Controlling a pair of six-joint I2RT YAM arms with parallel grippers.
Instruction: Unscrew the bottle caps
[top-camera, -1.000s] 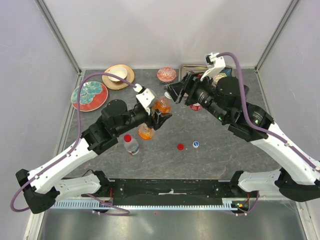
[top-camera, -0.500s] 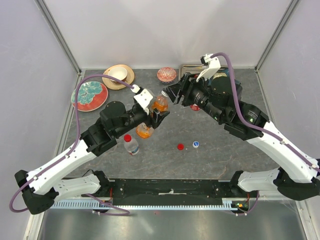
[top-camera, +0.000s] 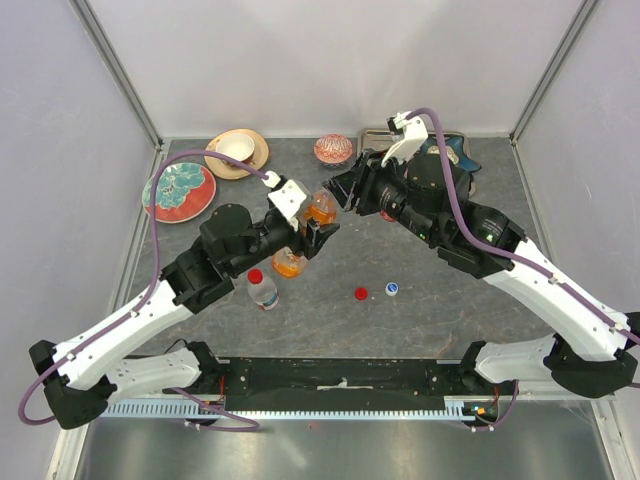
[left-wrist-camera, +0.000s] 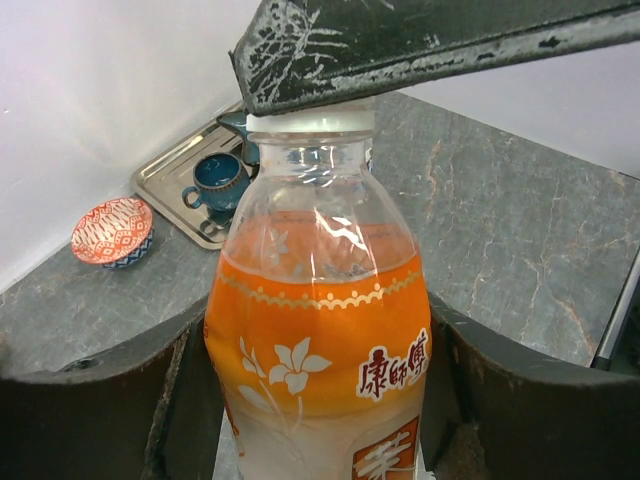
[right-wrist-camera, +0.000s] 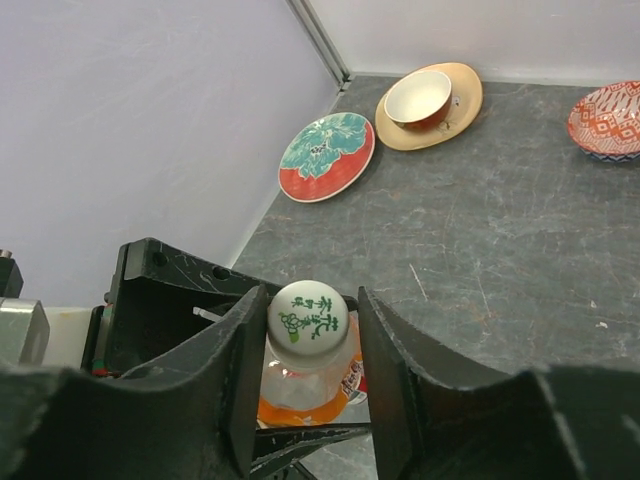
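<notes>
Top cam: L gripper (top-camera: 318, 226) is clenching the orange bottle (top-camera: 321, 207) by its body, mid-table toward the back; can't tell if the base is touching the table (top-camera: 440, 320). R gripper (top-camera: 345, 188) is sitting right at the bottle's top end. The same bottle's lower end w/ orange contents is showing just beside the L gripper on its near side. A red-capped clear bottle (top-camera: 261, 289) is standing closer to the arm bases. A red cap (top-camera: 361, 293) and a blue-white cap (top-camera: 391, 289) are lying loose side by side, apart from all the bottles. L wrist cam: both L fingers (left-wrist-camera: 95, 400) are pressing on the sides of the orange label. The white cap (left-wrist-camera: 310, 122) is sitting on the neck w/ a scuffed R finger (left-wrist-camera: 430, 40) lying across its top. Behind, a blue mug (left-wrist-camera: 217, 178) is resting on a metal tray (left-wrist-camera: 165, 195), w/ a patterned bowl (left-wrist-camera: 112, 230) beside the tray. R wrist cam: R fingers (right-wrist-camera: 240, 380) are flanking the white cap closely. One side looks to be touching and a thin gap is showing on the other, so can't tell if it's gripping. A teal-red plate (right-wrist-camera: 325, 160) and a tan saucer (right-wrist-camera: 462, 105) are lying near the back corner.
</notes>
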